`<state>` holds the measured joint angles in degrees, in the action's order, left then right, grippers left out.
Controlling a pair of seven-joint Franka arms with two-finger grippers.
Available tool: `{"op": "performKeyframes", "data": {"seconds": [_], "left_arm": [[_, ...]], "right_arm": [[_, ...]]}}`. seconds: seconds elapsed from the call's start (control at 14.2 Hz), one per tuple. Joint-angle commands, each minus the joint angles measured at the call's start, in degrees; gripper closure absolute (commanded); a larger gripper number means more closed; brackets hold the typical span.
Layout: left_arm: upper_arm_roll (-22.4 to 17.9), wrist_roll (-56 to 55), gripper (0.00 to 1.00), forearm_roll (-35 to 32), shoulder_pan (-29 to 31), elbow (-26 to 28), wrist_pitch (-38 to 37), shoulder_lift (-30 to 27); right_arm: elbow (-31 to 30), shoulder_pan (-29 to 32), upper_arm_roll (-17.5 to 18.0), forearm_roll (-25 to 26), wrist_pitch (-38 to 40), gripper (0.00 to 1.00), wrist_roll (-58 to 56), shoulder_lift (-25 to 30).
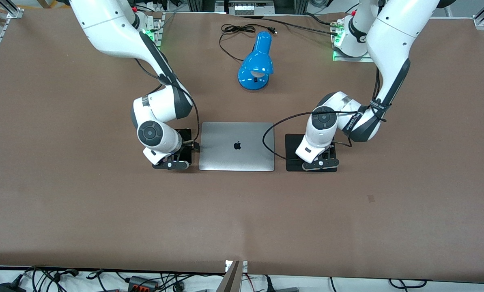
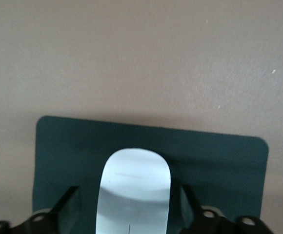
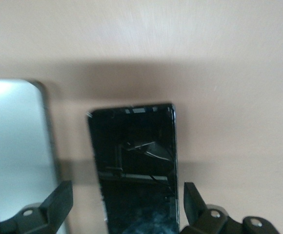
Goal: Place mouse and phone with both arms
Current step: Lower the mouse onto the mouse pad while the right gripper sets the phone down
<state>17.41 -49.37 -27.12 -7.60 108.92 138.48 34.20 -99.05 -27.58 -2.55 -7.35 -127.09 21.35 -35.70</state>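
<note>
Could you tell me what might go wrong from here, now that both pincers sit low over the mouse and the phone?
1. The left pincer is open astride the mouse on the mouse pad; lifting crookedly could nudge it.
2. The right pincer straddles the phone, which lies close beside the laptop; a sideways drag might push it against the laptop.

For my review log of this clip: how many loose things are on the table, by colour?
Black: 2, the phone and the mouse pad
White: 1, the mouse
Silver: 1, the laptop
Blue: 1, the lamp
Total: 5
</note>
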Motion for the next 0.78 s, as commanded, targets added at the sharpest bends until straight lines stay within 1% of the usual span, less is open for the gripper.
{"op": "performKeyframes", "data": {"seconds": [0.0,0.14,0.21,0.28,0.42,0.49,0.56,0.64,0.71], "left_arm": [[0.17,1.45,0.00,-1.98,1.62,0.59,-1.45,-4.83],[0.26,8.64,0.00,-1.98,3.21,-0.89,-3.64,-6.95],[0.26,11.90,0.00,-1.98,3.99,-2.12,-6.35,-7.83],[0.26,14.54,0.00,-1.98,4.35,-3.78,-9.68,-8.71],[0.44,20.08,0.00,-0.93,4.44,-8.17,-19.25,-10.20],[0.52,23.15,0.00,-0.49,4.35,-11.33,-24.78,-10.30],[0.52,26.40,0.00,2.13,4.18,-14.84,-30.05,-10.30],[0.35,28.61,0.00,6.24,4.09,-17.92,-34.11,-10.21],[0.35,30.98,0.00,11.07,4.26,-20.91,-36.33,-10.04]], "right_arm": [[2.35,1.12,-0.78,-0.74,5.69,0.00,-0.43,5.46],[6.82,3.22,-1.31,-0.56,11.22,0.00,-1.39,7.48],[9.98,4.45,-1.31,-0.48,14.38,0.00,-1.48,7.93],[13.49,5.25,-1.31,-0.30,17.63,0.00,-0.79,8.11],[19.47,7.09,-2.19,-0.04,22.56,0.00,-1.39,8.11],[21.68,7.88,-2.54,-0.04,24.50,0.00,-1.74,8.11],[23.79,9.11,-2.55,-0.04,26.87,0.00,-2.79,8.11],[25.81,10.69,-2.81,0.05,28.46,0.00,-5.41,8.11],[27.31,12.01,-3.24,0.92,29.43,0.00,-9.00,8.19]]}}
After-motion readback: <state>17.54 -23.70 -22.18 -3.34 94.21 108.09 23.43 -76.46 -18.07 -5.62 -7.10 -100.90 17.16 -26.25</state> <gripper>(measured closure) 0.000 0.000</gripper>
